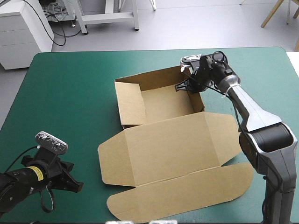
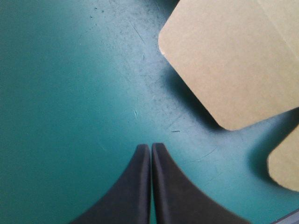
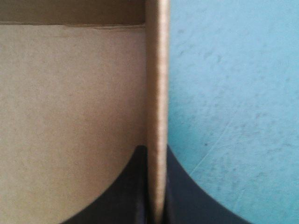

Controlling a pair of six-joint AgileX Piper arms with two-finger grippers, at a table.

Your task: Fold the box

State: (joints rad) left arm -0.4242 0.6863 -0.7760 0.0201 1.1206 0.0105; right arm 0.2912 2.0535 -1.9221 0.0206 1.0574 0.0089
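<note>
Teal-green cover spreads over the whole table (image 1: 70, 93). At the near left corner the left tool (image 1: 75, 186) is held well above bare cover, its black fingers (image 2: 135, 186) pressed together in a narrow point with nothing between them. In its wrist view, two rounded corners of brown board lie ahead of it and off to one side, clear of the fingertips: a large flap (image 2: 233, 60) and the edge of a second one (image 2: 287, 163).

Past that, the box (image 1: 173, 144) lies at the middle of the table. Its lid (image 1: 177, 140) is folded open on the near side, with the long rounded front flap (image 1: 187, 193) nearest the table's near edge. Beyond the lid is the open tray (image 1: 163, 100), its walls raised.

Farthest off, the right tool (image 1: 188, 86) reaches to the tray's far right corner. It is all but closed, pinching the right wall (image 3: 156, 70): one finger is inside the tray, the other outside over the cover.
</note>
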